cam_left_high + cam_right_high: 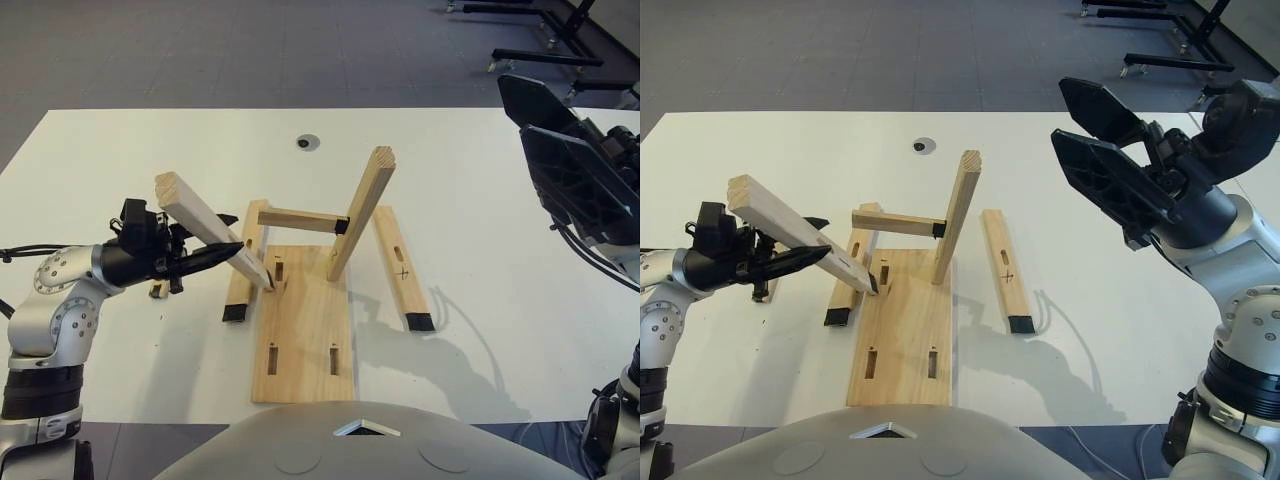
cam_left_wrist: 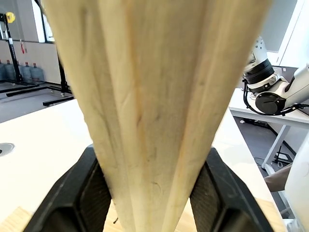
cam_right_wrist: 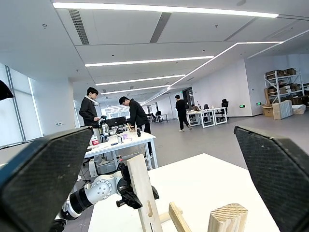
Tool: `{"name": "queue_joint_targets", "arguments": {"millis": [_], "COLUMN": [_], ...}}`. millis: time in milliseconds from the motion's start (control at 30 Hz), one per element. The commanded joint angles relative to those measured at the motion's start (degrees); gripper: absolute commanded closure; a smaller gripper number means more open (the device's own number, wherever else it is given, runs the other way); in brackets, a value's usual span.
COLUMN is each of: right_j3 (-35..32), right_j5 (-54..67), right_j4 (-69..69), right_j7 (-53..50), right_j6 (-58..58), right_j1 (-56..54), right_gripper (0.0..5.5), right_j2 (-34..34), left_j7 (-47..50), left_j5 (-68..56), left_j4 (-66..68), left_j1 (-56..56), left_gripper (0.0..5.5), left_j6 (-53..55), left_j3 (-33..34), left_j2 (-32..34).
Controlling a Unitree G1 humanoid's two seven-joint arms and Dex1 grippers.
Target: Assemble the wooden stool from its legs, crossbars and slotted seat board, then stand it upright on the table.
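The slotted seat board (image 1: 300,335) lies flat on the white table. One leg (image 1: 362,210) stands tilted in a far slot, and a crossbar (image 1: 298,220) juts from it toward the left. My left gripper (image 1: 225,246) is shut on a second leg (image 1: 205,226), held slanted with its lower end at the board's far-left slot. In the left wrist view this leg (image 2: 154,111) runs between the black fingers (image 2: 72,193). Two more legs lie flat: one (image 1: 243,272) left of the board, one (image 1: 402,266) right of it. My right gripper (image 1: 1110,150) hangs open, raised above the table's right side.
A small wooden piece (image 1: 157,290) lies on the table under my left gripper. A round grommet (image 1: 307,142) sits in the table (image 1: 480,170) behind the parts. Bare table surface stretches right of the lying leg and along the far edge.
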Motion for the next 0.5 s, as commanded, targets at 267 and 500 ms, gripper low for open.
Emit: {"name": "queue_joint_targets", "arguments": {"millis": [267,500], "right_j3": [1.27,2.35], "right_j5": [-0.08,-0.66], "right_j4": [1.00,-1.03], "right_j7": [0.59,2.02], "right_j6": [0.79,1.42], "right_j1": [-2.71,-1.73], "right_gripper": [0.14,0.14], "right_j2": [-0.99,-1.21], "left_j7": [-2.85,-5.64], "left_j5": [4.66,5.80], "left_j4": [1.20,2.32], "left_j1": [-2.93,-3.15], "left_gripper": [3.48,3.48], "left_j6": [-9.23,-7.31], "left_j3": [-2.35,-4.25], "left_j2": [-2.60,0.21]}}
